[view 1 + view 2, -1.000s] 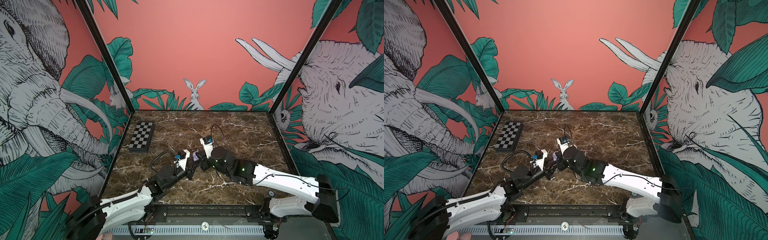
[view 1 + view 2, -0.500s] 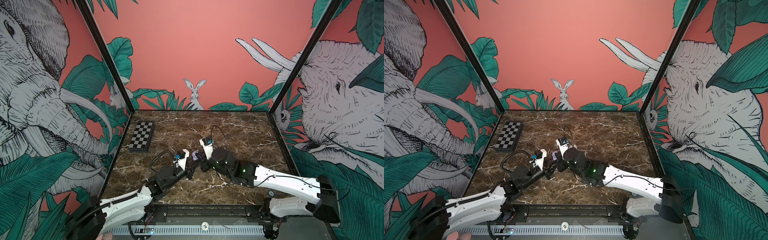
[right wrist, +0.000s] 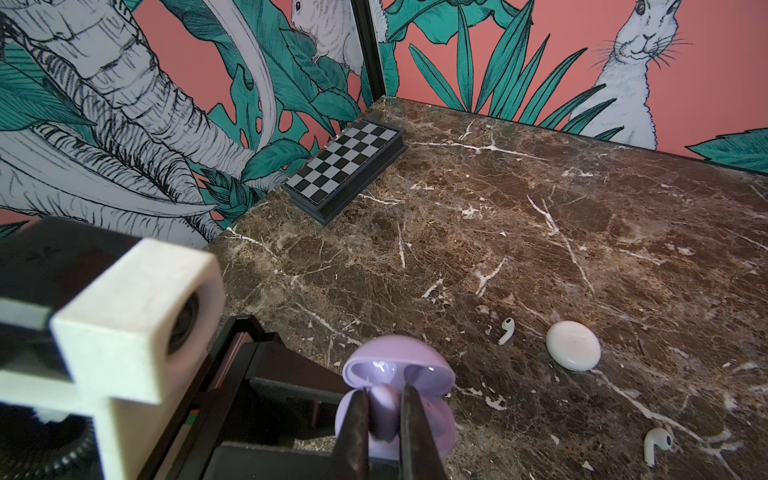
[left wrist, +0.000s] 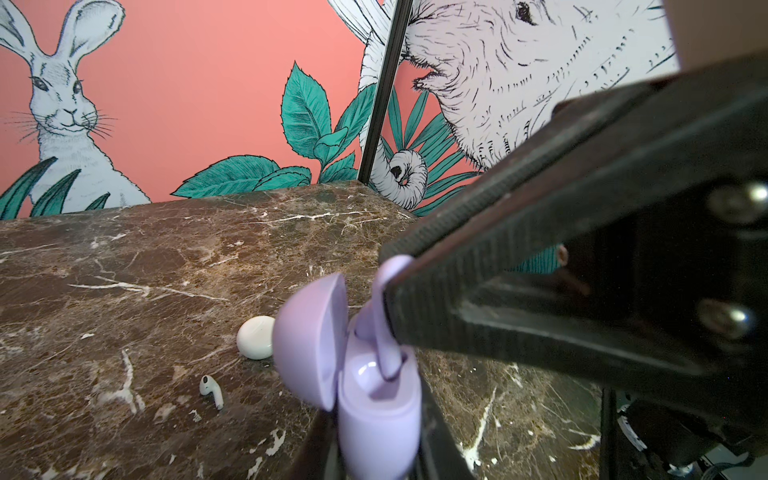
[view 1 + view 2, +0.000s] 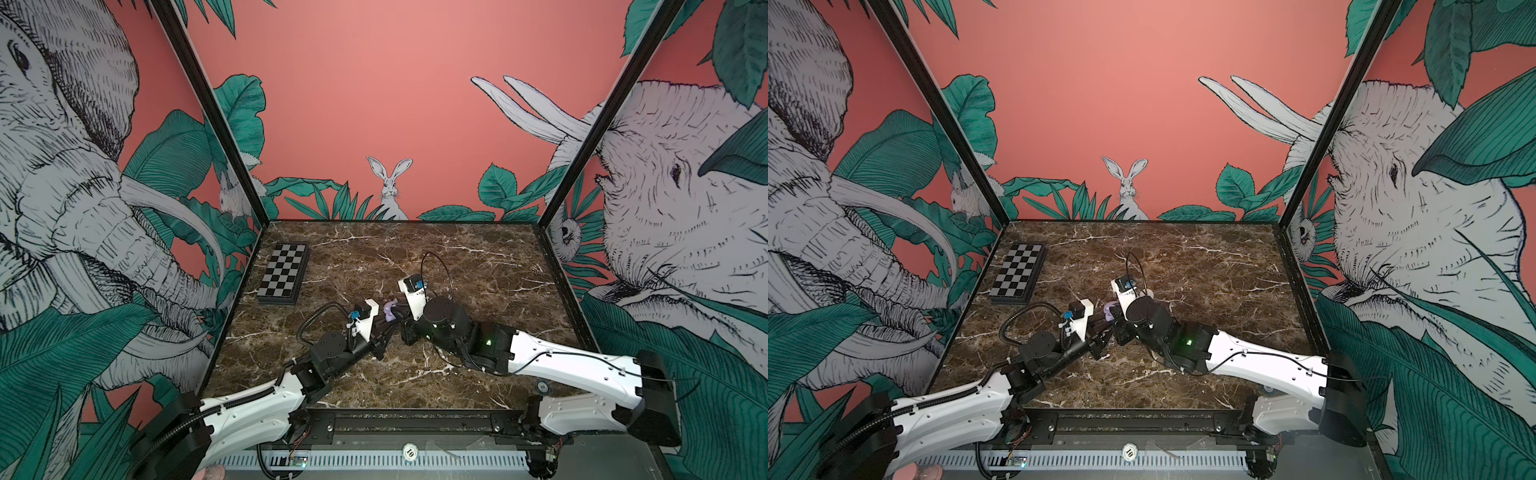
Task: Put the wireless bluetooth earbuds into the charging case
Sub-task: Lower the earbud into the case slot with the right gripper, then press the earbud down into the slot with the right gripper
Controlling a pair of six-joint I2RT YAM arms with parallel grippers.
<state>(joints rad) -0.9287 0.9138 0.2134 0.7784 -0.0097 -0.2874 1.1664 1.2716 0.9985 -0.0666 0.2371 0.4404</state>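
Right jaws hold lilac earbud in case (lid open).

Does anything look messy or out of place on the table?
Yes. One white earbud lies loose on the table beside the shut white case, and a second white earbud lies farther off. Both are outside that case instead of tucked in.

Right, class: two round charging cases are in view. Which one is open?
The lilac case: its lid is flipped up, showing the hollow inside. The white case lies shut on the table.
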